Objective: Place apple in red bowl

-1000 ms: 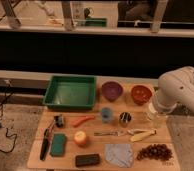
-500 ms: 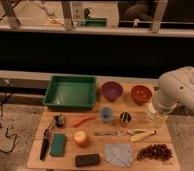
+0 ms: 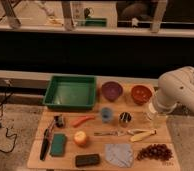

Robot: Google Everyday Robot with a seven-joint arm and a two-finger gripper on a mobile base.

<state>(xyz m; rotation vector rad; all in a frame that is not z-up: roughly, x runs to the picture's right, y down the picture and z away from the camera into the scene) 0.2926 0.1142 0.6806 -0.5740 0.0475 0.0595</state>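
We log:
- apple (image 3: 81,138): front left of table, beside green sponge (image 3: 58,144), lying free; pickup not begun, we judge.
- red bowl (image 3: 141,93): back right, empty, well apart from apple.
- gripper (image 3: 155,116): raised at right edge, near red bowl; grip state we cannot tell.

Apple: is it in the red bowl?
Out: the apple lies on the table, apart from the red bowl; the gripper hangs near that bowl.
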